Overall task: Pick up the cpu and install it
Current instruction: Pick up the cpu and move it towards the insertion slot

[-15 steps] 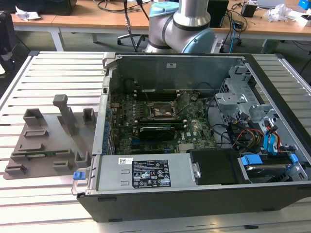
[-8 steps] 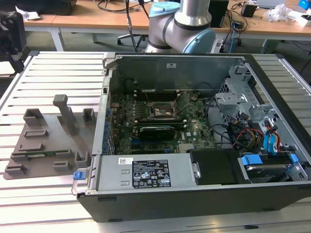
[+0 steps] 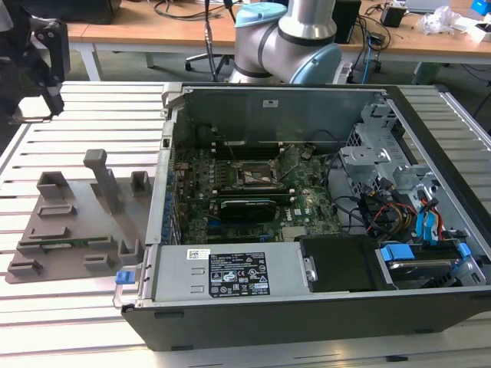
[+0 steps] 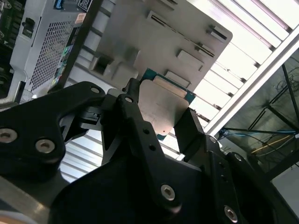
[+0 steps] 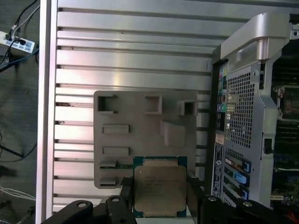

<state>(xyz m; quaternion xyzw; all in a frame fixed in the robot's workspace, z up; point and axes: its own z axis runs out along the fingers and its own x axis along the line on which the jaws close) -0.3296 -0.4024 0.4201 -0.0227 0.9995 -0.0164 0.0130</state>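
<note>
Clamping the cpu by two edges — end effector.

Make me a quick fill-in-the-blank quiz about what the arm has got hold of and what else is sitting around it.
1. The end effector is shut on the ____.
2. The grey fixture tray rests on the slatted metal ____.
3. The motherboard sits inside the open computer ____.

Missing words: cpu; table; case.
</note>
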